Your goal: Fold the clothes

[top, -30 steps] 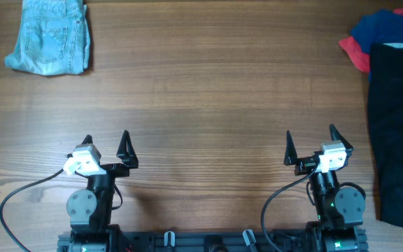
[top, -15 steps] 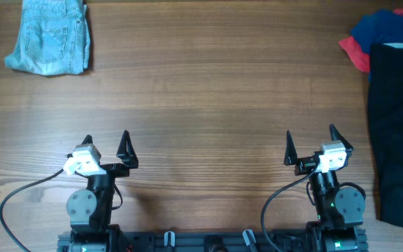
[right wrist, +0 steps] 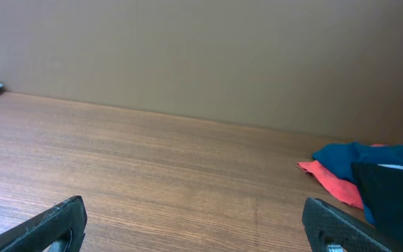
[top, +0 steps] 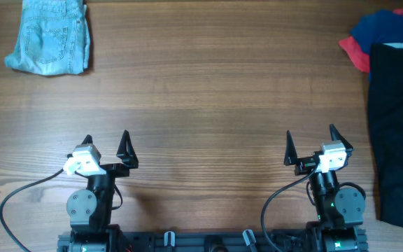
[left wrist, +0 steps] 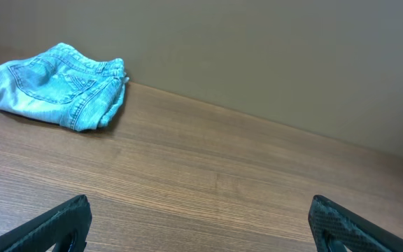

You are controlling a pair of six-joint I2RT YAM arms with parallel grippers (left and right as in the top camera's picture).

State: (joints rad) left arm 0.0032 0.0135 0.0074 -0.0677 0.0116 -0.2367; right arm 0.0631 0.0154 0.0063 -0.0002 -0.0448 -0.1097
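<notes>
Folded light-blue denim shorts [top: 50, 36] lie at the table's far left corner; they also show in the left wrist view [left wrist: 58, 84]. A pile of clothes sits at the right edge: a black garment [top: 397, 126], a blue one [top: 387, 28] and a red one [top: 354, 52]; the right wrist view shows the blue [right wrist: 341, 157], red [right wrist: 331, 178] and black [right wrist: 390, 192] pieces. My left gripper [top: 105, 145] is open and empty near the front edge, far from the shorts. My right gripper [top: 311, 142] is open and empty, left of the black garment.
The wooden table [top: 208, 98] spans the view between the two clothing piles. A plain wall [right wrist: 201, 56] stands behind the table's far edge. The arm bases and cables sit at the front edge.
</notes>
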